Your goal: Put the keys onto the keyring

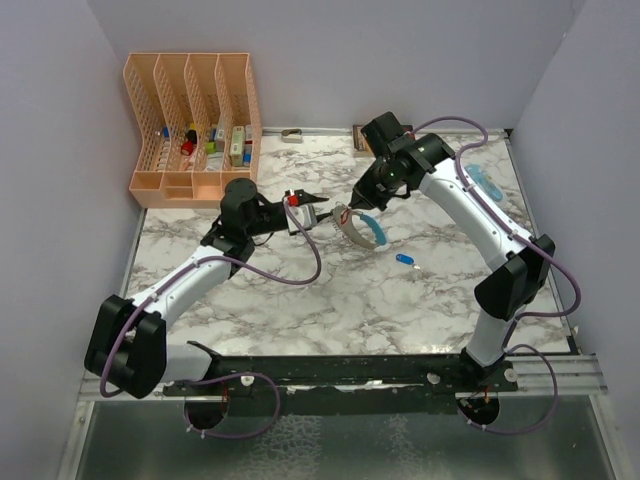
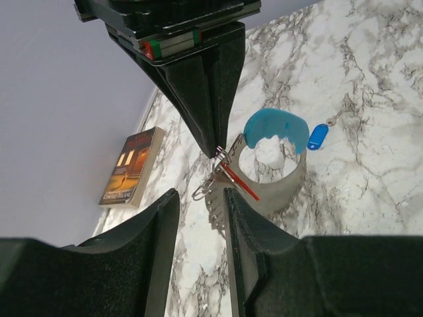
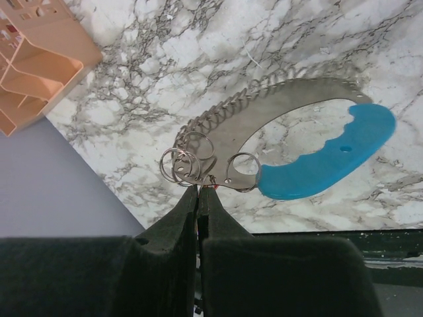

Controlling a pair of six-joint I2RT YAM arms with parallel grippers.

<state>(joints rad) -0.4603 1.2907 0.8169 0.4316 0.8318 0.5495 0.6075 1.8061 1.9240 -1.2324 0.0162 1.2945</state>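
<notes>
the marble desk [image 1: 300, 300] carries a peach organizer [image 1: 195, 120] in its far left corner, and the two arms meet just beyond the middle of the desk. the right hand [image 3: 198, 193] has its fingers pressed together, pinching the keyring [image 3: 251, 122] at its bunch of small rings, so the curved metal piece and its blue strap hang out over the marble. the left hand [image 2: 200, 195] faces it from close by with its fingers spread and nothing between them. the red key [image 2: 239, 182] hangs at those rings, so it looks threaded or very nearly so, though the pictures do not show the loop closed around it. the blue key [image 2: 318, 137] lies alone on the desk, apart from the keyring on the side toward the right edge, so by my reading about half the job is left. the top view alone shows both arms and the organizer; there the red key is only a speck. the left wrist view shows it clearly, plus a book [image 2: 132, 168] by the far edge. the right wrist view shows each ring and the pinch, but not the blue key.
</notes>
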